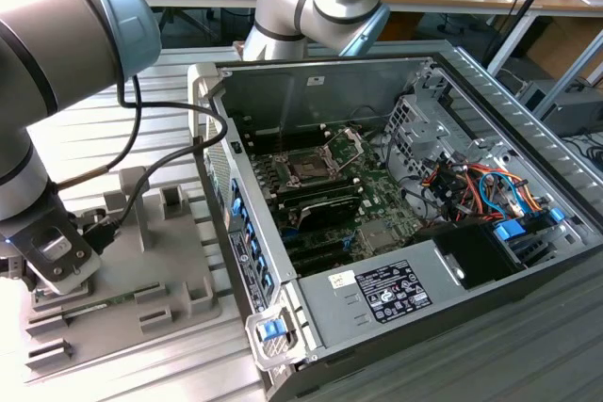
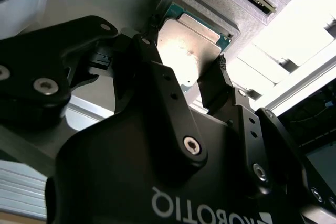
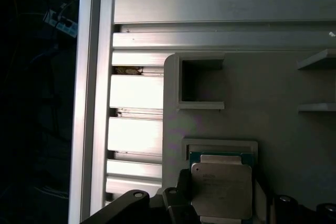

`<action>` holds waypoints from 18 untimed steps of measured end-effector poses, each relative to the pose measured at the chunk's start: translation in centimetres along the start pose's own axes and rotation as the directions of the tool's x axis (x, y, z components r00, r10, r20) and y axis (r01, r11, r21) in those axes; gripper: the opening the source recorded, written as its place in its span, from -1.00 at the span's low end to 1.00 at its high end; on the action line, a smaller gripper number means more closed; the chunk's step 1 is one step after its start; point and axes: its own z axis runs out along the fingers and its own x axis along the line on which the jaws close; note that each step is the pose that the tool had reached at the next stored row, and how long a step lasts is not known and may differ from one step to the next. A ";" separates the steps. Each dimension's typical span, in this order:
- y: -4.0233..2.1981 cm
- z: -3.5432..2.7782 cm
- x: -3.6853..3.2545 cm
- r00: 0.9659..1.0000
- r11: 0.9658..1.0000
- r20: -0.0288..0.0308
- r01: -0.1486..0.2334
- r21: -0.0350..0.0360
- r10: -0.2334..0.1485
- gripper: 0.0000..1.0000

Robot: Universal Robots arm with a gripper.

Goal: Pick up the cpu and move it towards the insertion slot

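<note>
The cpu (image 3: 221,190), a small square chip with a pale metal top and a green rim, lies in a framed pocket of the grey plastic tray (image 3: 262,87). My gripper (image 2: 186,51) is down over it, one black finger (image 2: 157,72) against each side of the chip, which still rests in its pocket. In the exterior view the gripper (image 1: 57,261) is low over the tray (image 1: 179,280) at that view's left. The insertion slot (image 1: 311,165), a square socket with a dark centre and silver frame, sits on the green board inside the open computer case, well away toward that view's right.
The open computer case (image 1: 405,195) has a raised side wall (image 1: 231,223) between tray and socket. A thin green memory stick (image 1: 94,306) lies in the tray near the gripper. The tray rests on a ribbed aluminium table (image 3: 136,98). Cables (image 1: 170,152) hang from the arm.
</note>
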 end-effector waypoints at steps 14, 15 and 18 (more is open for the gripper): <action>0.01 -0.28 0.00 1.000 1.000 0.000 0.000 0.000 0.000 0.09; 0.01 -0.30 0.00 1.000 1.000 0.000 0.000 0.000 0.000 0.09; 0.01 -0.37 0.00 1.000 1.000 0.000 0.000 0.000 0.000 0.09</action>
